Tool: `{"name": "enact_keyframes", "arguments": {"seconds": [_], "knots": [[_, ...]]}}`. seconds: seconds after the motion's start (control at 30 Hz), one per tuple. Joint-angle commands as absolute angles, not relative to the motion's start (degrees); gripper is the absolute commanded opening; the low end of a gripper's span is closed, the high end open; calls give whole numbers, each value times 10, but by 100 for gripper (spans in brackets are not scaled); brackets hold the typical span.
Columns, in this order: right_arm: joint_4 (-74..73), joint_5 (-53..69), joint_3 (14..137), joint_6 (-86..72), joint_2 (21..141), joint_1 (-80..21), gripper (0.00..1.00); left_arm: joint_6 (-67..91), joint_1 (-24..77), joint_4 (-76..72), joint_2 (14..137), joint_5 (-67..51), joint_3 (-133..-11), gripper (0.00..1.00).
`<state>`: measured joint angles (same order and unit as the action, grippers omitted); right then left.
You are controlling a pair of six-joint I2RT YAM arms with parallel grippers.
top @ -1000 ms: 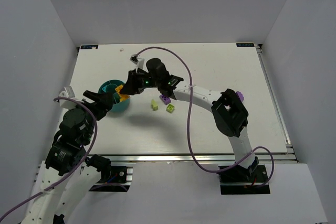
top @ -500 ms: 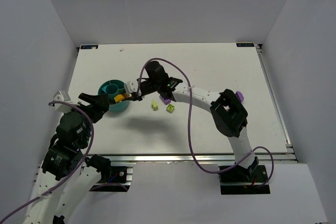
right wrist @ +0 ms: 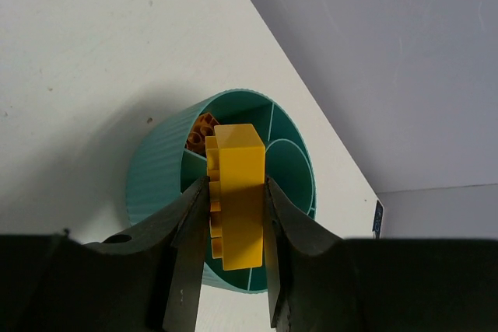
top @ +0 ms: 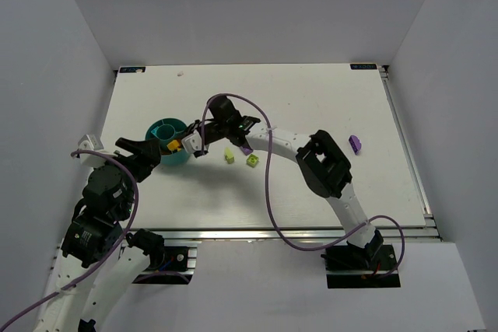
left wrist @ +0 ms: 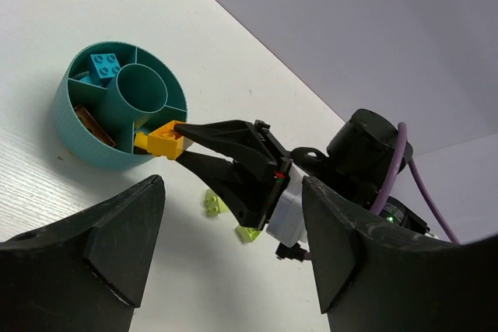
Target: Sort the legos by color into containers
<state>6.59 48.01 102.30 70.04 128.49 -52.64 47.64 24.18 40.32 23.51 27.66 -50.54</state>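
Your right gripper (right wrist: 233, 211) pinches the small orange studded plastic brick (left wrist: 162, 141) over the rim of the round teal divided plastic bowl (left wrist: 78, 126). The left gripper (left wrist: 233, 184) gapes empty beside the bowl. Next, centre the brick above the orange-holding compartment (right wrist: 198, 136), then release.

right end effector (left wrist: 181, 140) with orange brick (right wrist: 237, 169) over bowl's (left wrist: 74, 126) right rim
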Motion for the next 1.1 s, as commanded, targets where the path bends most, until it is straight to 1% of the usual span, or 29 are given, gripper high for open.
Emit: {"name": "enact_keyframes", "arguments": {"seconds": [0.0, 0.13, 0.23, 0.27, 0.37, 0.4, 0.43, 0.47, 0.73, 0.87, 0.93, 0.97, 1.0, 1.03, 1.07], "knots": [[58, 473, 1060, 750, 1293, -530, 2, 472, 244, 412, 236, 282, -520, 81], [52, 465, 1060, 765, 1301, -530, 9, 473, 244, 410, 236, 281, -517, 81], [52, 461, 1059, 768, 1306, -530, 19, 473, 244, 409, 236, 280, -517, 81], [51, 461, 1059, 768, 1307, -530, 26, 473, 244, 408, 237, 280, -517, 81], [51, 459, 1058, 770, 1309, -530, 38, 473, 244, 406, 237, 279, -516, 81], [52, 457, 1057, 770, 1309, -530, 40, 473, 244, 405, 239, 278, -516, 81], [54, 458, 1055, 769, 1307, -530, 48, 474, 244, 403, 238, 277, -514, 81], [55, 458, 1053, 769, 1305, -530, 51, 474, 243, 402, 238, 275, -513, 81], [81, 457, 1048, 746, 1297, -530, 53, 474, 244, 389, 246, 263, -512, 81], [155, 427, 998, 674, 1233, -526, 52, 462, 244, 364, 260, 230, -510, 78], [188, 389, 928, 622, 1176, -519, 52, 453, 244, 323, 275, 184, -495, 70], [205, 356, 928, 587, 1157, -517, 50, 449, 244, 303, 283, 164, -488, 64], [252, 277, 883, 503, 1135, -514, 40, 447, 244, 286, 293, 142, -482, 49], [277, 230, 857, 455, 1090, -504, 29, 446, 244, 253, 305, 120, -469, 42], [288, 193, 835, 416, 1070, -494, 1, 447, 244, 237, 320, 99, -465, 37]]}}
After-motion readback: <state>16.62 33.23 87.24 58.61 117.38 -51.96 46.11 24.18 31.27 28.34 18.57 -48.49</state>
